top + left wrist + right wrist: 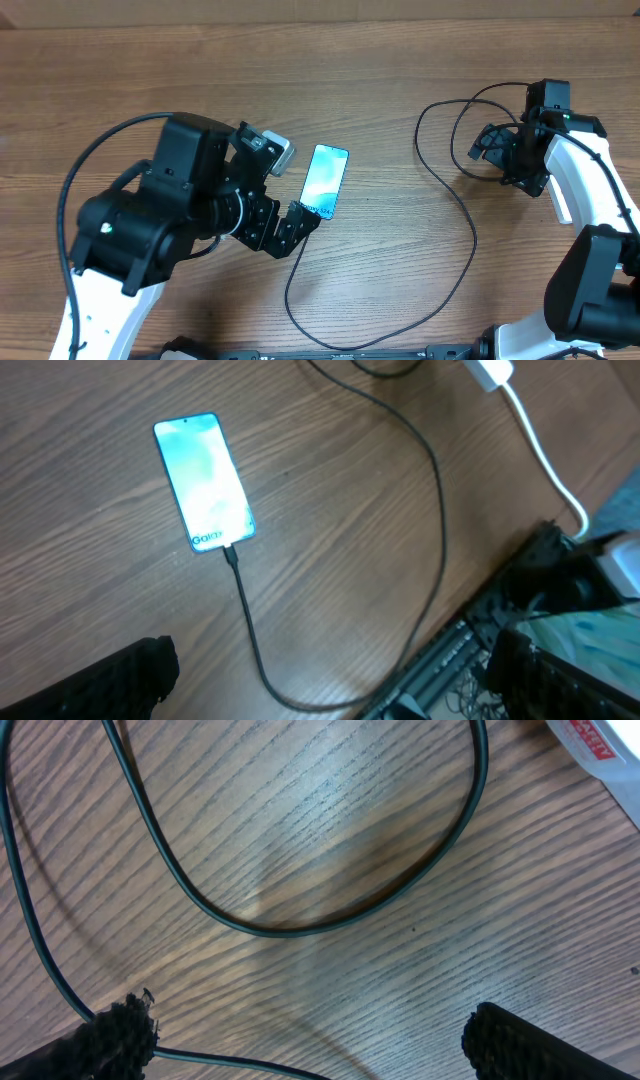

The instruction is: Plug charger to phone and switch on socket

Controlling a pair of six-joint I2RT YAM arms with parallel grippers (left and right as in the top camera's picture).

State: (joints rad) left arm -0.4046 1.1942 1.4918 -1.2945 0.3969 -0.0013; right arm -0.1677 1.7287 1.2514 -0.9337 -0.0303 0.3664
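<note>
phone (pixel 327 180) centre frame on desk (pixel 150 60), charger (pixel 245 610) tip in its lower end | left end effector (pixel 298 222) spread, just below phone | right end effector (pixel 492 152) spread, upper right, above charger loop

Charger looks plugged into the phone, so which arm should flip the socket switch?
Right. The right pincer hangs open near the socket, whose edge shows in its wrist view; the left pincer sits by the phone, farther off.
</note>
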